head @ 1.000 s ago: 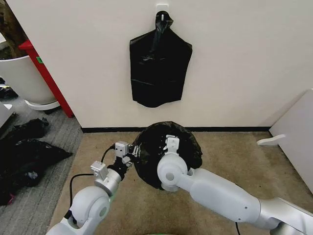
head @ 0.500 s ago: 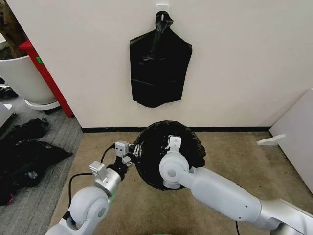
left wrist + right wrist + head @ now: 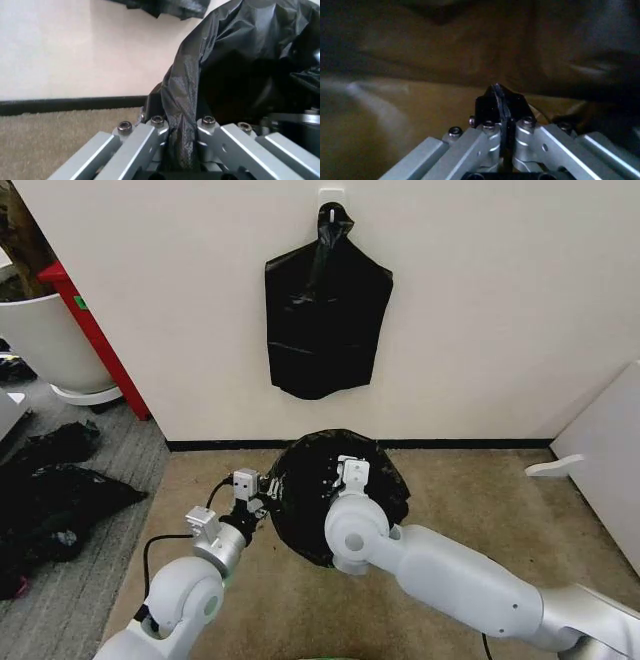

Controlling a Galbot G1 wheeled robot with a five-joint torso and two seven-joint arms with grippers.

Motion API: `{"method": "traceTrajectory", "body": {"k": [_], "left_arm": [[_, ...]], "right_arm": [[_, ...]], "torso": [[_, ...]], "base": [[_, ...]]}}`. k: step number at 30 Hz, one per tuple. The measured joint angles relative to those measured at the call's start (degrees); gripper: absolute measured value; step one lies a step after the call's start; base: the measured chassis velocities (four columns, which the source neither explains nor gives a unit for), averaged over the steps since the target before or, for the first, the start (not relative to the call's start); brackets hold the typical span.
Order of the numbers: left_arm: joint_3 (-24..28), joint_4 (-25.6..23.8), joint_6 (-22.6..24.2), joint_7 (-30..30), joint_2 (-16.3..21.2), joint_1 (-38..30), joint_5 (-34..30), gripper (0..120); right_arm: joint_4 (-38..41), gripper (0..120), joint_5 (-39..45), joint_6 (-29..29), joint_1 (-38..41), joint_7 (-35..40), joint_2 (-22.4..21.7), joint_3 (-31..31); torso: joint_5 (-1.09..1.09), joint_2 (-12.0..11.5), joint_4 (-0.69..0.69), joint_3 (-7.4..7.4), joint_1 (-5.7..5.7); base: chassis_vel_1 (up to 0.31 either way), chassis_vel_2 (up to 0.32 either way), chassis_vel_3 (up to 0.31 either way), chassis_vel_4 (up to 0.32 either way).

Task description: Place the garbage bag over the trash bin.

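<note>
The garbage bag, glossy black film, stands wrinkled and open on the carpet below the wall. The trash bin is hidden under it. My left gripper sits at the bag's left edge, shut on a fold of the film. My right arm reaches in from the right, its wrist at the bag's open top. In the right wrist view, the right gripper is shut and empty, with dim brown film all around it.
A flat black bag bundle hangs from a wall hook above the work. At far left are a large white tub, a red frame and black bags on grey flooring. A white panel stands at right.
Half a second ago the bag's top gaped open with a raised rim. Now it has about the same shape. Only the left gripper keeps a hold, and the right wrist has shifted slightly left.
</note>
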Motion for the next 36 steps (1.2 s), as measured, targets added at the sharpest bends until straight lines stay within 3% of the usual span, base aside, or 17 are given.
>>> {"method": "traceTrajectory", "body": {"k": [8,14,22,26,31,36], "left_arm": [[0.04,0.75,2.46,-2.11,-0.63,-1.08,-1.88,3],[0.14,2.21,4.36,-3.76,-1.35,-1.47,-5.01,3],[-0.01,4.08,8.24,-8.21,-2.04,-3.04,-12.91,3],[0.03,4.66,11.80,-11.49,-2.27,-3.17,-15.52,3],[0.15,5.59,13.28,-13.28,-2.31,-3.14,-15.62,3],[0.34,7.01,13.42,-13.85,-2.38,-3.54,-16.21,3]], "right_arm": [[2.48,0,0.29,0.00,-0.03,-0.65,-0.30,-0.60],[8.80,0,1.71,-0.47,0.46,-2.40,-2.49,-0.05],[20.86,0,-1.90,-1.26,-6.07,-25.50,-11.61,12.02],[24.49,0,-14.27,0.58,-16.61,-44.21,-19.65,22.70],[25.01,0,-22.44,2.58,-22.76,-47.78,-22.73,25.96],[25.50,0,-23.84,3.43,-24.54,-44.19,-21.23,27.75]], "torso": [[0.01,0.00,0.00,0.00,0.00],[0.01,0.00,0.01,0.00,0.00],[0.01,0.00,0.00,0.00,0.00],[0.02,0.00,-0.02,-0.02,0.00],[0.02,0.00,-0.01,-0.01,-0.01],[0.02,0.00,0.00,-0.01,-0.01]], "base": [[0.000,0.000,0.000,0.000],[0.000,0.000,0.000,0.000],[0.000,0.000,0.000,0.000],[0.000,0.000,0.000,0.000],[0.000,0.000,0.000,0.000],[0.000,0.000,0.000,0.000]]}}
